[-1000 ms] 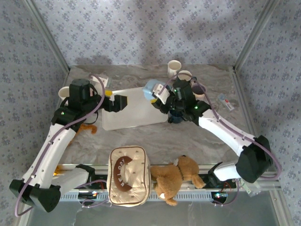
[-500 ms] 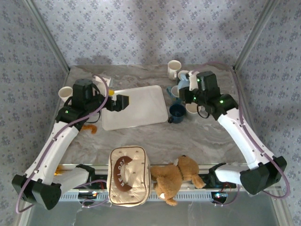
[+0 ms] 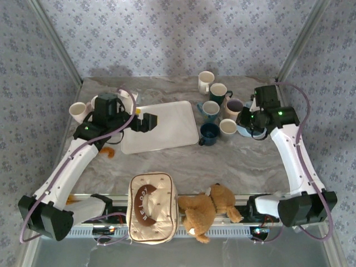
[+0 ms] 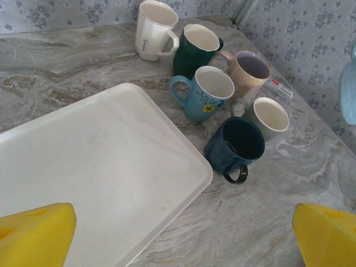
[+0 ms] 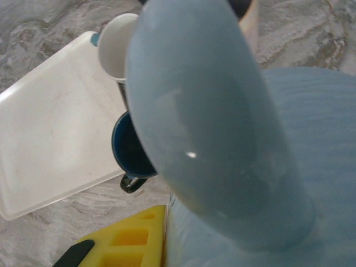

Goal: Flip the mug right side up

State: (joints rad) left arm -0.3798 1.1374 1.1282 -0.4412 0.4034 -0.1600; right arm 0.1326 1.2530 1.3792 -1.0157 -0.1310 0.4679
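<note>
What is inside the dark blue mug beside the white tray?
Nothing shows inside the dark blue mug: from the left wrist view its opening looks empty. Its inside is dark, and the near wall hides part of the bottom.

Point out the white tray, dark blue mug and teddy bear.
white tray (image 3: 167, 125): top external view, bare middle.
dark blue mug (image 4: 220, 157): left wrist view, outer wall.
teddy bear (image 3: 200, 210): top external view, body.

Illegible script on white mug (image 4: 153, 30) (pouch (image 3: 152, 207) lettering equally blurred)
</note>
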